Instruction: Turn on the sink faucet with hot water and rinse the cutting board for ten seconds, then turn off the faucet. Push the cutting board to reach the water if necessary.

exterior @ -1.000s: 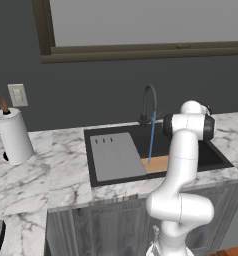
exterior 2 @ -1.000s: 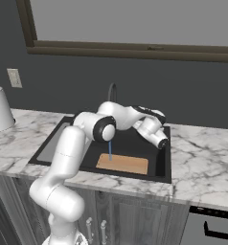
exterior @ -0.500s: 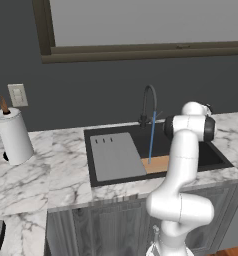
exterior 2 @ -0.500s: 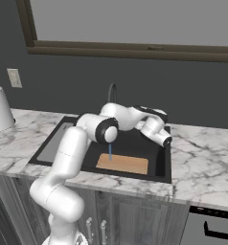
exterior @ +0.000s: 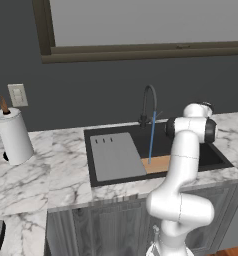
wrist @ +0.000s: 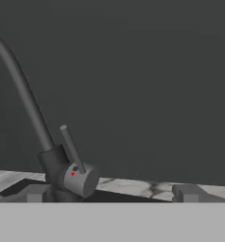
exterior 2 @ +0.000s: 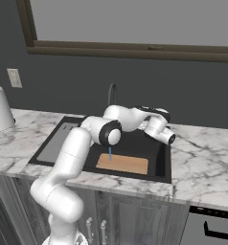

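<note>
Water (exterior: 151, 140) runs in a thin blue stream from the dark gooseneck faucet (exterior: 148, 102) onto the left end of the tan cutting board (exterior: 159, 163), which lies flat in the black sink (exterior: 213, 156). The board (exterior 2: 123, 164) sits at the sink's front, with the stream (exterior 2: 110, 153) landing on it. My gripper (wrist: 112, 194) is open and holds nothing. It faces the faucet's lever handle (wrist: 71, 148) from a short distance to its right, without touching it. In the right base view my gripper (exterior 2: 167, 137) hangs over the sink's right side.
A grey flat panel with three slots (exterior: 116, 156) fills the sink's left part. A paper towel roll (exterior: 13, 135) stands on the marble counter (exterior: 46, 172) at far left, below a wall outlet (exterior: 17, 95). The dark wall rises right behind the faucet.
My hand has drifted slightly to the right, away from the faucet. The water keeps running onto the board, which has not moved.
</note>
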